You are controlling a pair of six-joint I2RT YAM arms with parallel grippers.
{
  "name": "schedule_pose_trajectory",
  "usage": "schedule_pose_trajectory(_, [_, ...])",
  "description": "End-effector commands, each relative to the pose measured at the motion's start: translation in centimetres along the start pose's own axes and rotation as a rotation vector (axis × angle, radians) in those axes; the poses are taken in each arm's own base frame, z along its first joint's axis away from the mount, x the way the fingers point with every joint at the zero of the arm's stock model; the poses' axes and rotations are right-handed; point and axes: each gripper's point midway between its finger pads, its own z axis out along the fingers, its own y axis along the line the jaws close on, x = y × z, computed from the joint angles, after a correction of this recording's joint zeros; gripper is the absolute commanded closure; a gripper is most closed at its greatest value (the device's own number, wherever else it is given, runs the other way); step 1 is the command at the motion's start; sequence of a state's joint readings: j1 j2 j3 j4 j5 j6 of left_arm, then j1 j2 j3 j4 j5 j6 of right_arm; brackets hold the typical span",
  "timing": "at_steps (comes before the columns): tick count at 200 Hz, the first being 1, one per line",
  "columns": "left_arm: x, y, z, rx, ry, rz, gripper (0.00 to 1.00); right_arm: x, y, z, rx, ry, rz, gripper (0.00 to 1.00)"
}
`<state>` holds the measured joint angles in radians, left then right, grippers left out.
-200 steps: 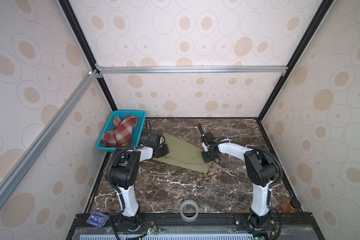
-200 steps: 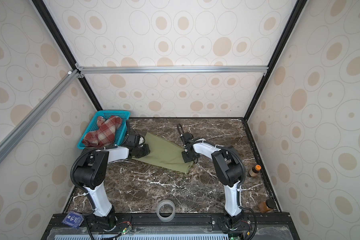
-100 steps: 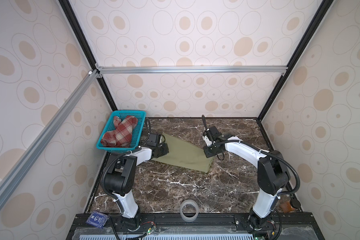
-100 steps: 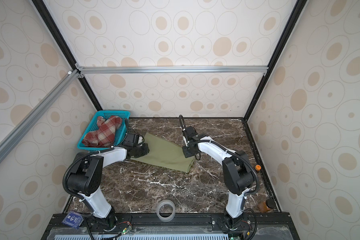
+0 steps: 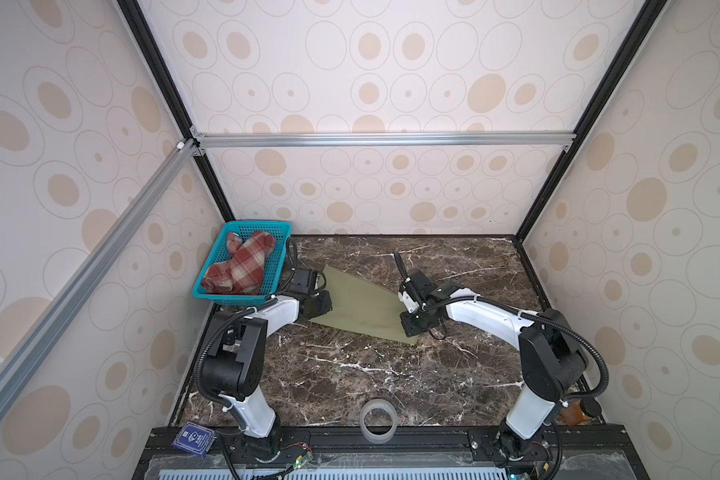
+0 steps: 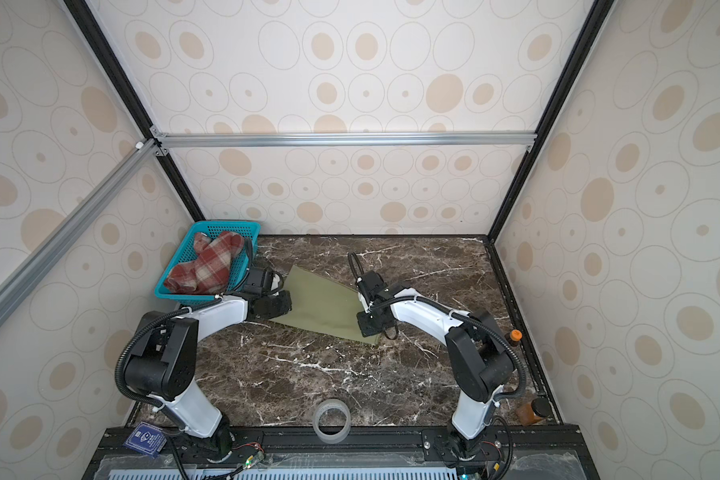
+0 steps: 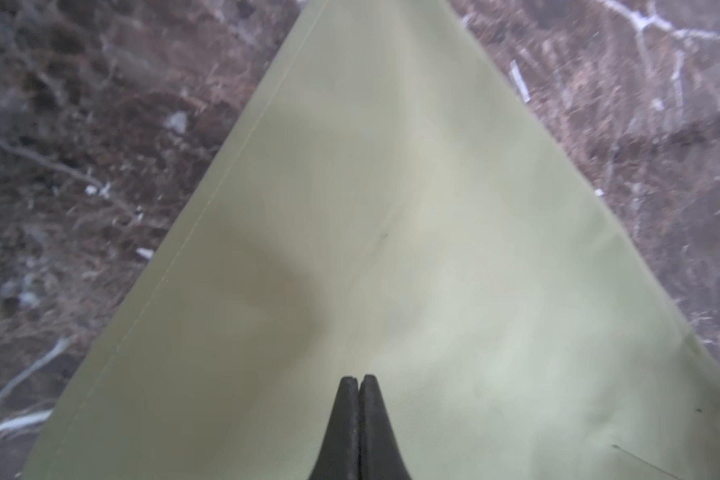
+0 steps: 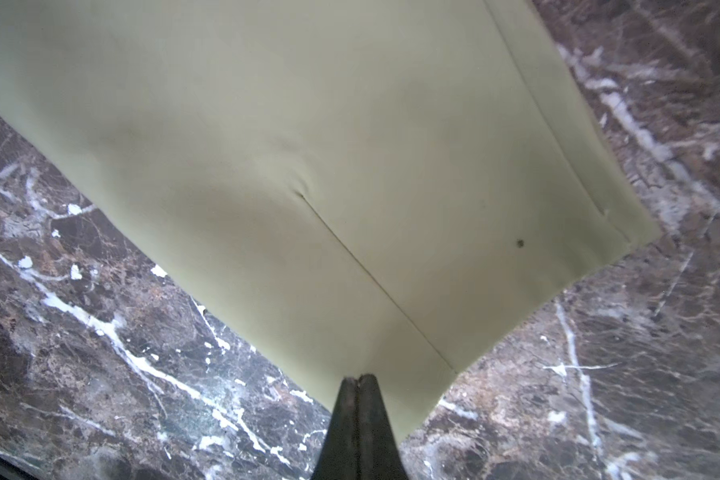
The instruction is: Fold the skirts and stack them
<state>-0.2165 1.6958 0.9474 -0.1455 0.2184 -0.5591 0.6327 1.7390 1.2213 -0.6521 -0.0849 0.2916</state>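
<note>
Overhead stereo pair; close downward wrist views.

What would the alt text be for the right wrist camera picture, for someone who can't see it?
The right gripper, shut, points at the edge of an olive-green skirt spread on a dark brown marble tabletop veined with white. A thin seam line runs across the cloth from beside the gripper.
</note>
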Motion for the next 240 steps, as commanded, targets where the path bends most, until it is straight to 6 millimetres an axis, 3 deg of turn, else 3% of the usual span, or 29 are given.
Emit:
schedule_pose_trajectory(1, [0.5, 0.9, -0.4, -0.033, 0.012, 0.02, 1.0, 0.9, -0.1, 1.0, -0.007, 0.032, 0.026, 1.0])
schedule_pose_trajectory(121, [3.6, 4.4, 1.6, -0.125, 0.099, 0.007, 1.0, 4.9, -2.7, 5.6, 0.092, 0.162, 0.056, 1.0])
schedule_pose_trajectory(155, [2.6, 4.2, 1.0, -0.124, 0.063, 0.026, 1.0, 3.8, -2.6, 4.2, 0.099, 0.127, 0.047, 1.0])
schedule_pose_trajectory(192, [1.0, 3.1, -0.6, -0.099, 0.005, 0.05, 1.0, 1.6, -1.9, 1.3, 0.127, 0.066, 0.0, 1.0])
schedule_pose_trajectory(240, [-0.8, -0.2, -3.0, -0.022, -0.071, 0.109, 1.0, -0.2, 1.8, -0.6, 0.088, 0.007, -0.071, 1.0])
